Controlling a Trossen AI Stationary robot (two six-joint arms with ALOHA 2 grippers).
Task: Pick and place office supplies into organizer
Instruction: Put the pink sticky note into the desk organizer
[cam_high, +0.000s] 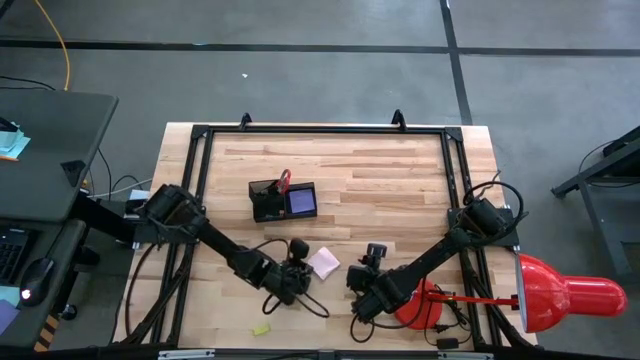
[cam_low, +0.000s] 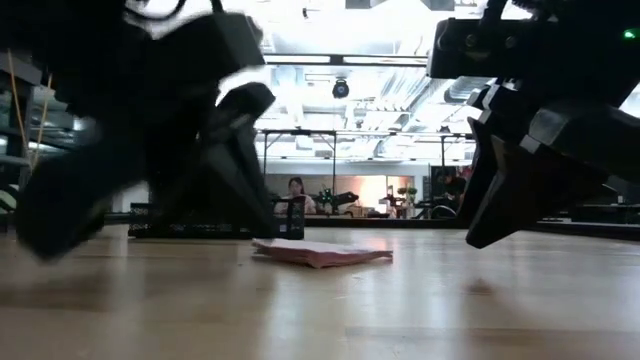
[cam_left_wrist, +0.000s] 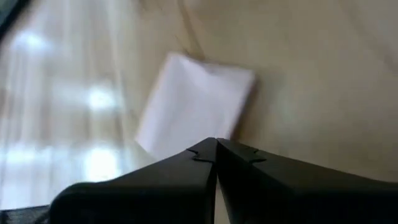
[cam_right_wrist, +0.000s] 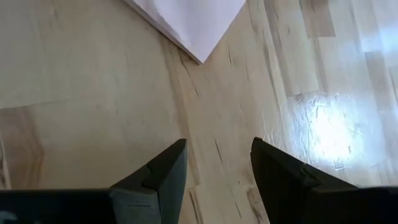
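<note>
A pink note pad (cam_high: 324, 262) lies flat on the wooden table between my two grippers; it shows pale in the left wrist view (cam_left_wrist: 196, 106). My left gripper (cam_left_wrist: 216, 149) is shut and empty just at the pad's left, raised off the table (cam_low: 266, 228). My right gripper (cam_right_wrist: 217, 165) hangs open at the pad's right (cam_high: 354, 286), with one corner of the pad (cam_right_wrist: 194, 28) ahead of its fingers. The black organizer (cam_high: 283, 200) stands farther back, with red scissors handles (cam_high: 285, 180) sticking up from it and a blue pad (cam_high: 302, 201) inside. A small yellow eraser (cam_high: 261, 329) lies near the front edge.
A red desk lamp (cam_high: 565, 296) lies at the right, with its round base (cam_high: 418, 306) beside my right arm. Black cables (cam_high: 305, 303) loop on the table by the lamp's base. A black frame (cam_high: 320, 130) borders the table. Bare wood lies right of the organizer.
</note>
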